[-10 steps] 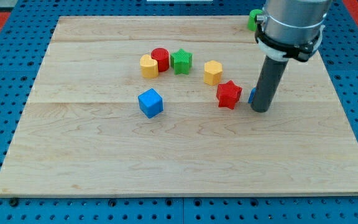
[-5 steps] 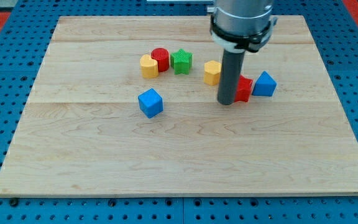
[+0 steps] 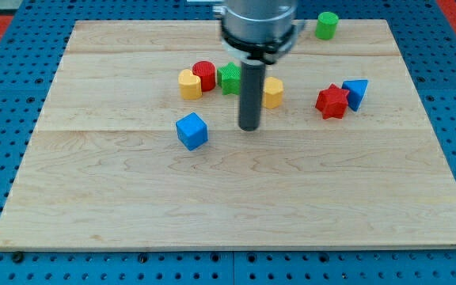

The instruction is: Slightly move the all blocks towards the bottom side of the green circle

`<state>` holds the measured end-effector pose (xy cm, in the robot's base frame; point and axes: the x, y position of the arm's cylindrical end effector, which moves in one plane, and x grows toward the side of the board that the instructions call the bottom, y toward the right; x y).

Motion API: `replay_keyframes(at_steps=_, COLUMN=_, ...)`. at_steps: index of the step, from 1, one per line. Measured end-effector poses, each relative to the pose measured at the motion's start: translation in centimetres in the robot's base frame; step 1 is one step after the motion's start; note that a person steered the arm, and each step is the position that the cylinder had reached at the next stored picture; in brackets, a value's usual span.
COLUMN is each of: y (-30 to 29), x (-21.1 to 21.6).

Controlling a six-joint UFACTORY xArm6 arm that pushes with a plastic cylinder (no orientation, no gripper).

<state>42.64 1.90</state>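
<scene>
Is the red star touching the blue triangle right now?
Touching. The camera view shows the red star pressed against the blue triangle, no board visible between them.

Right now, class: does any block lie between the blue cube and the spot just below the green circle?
Yes. From the blue cube toward the green circle at the view's top right, my tip stands close on its right, and the yellow hexagon lies beyond, near that line. The red star sits to the line's right.

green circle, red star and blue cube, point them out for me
green circle [image 3: 327, 24], camera view, on its side face
red star [image 3: 332, 102], camera view, on its centre
blue cube [image 3: 191, 131], camera view, on its front face
</scene>
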Motion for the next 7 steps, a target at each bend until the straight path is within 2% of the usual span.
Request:
replay_keyframes(at_steps=1, y=0.8, x=-4.7)
replay_keyframes(at_steps=2, y=0.8, x=-5.6)
replay_keyframes(at_steps=3, y=7.0, x=-5.6)
replay_keyframes(at_steps=4, y=0.9, x=-5.5)
replay_keyframes(at_steps=5, y=-9.6, x=-4.4)
replay_keyframes(at_steps=6, y=-14.5, x=-5.0)
replay_keyframes(at_steps=7, y=-16.1, x=-9.4)
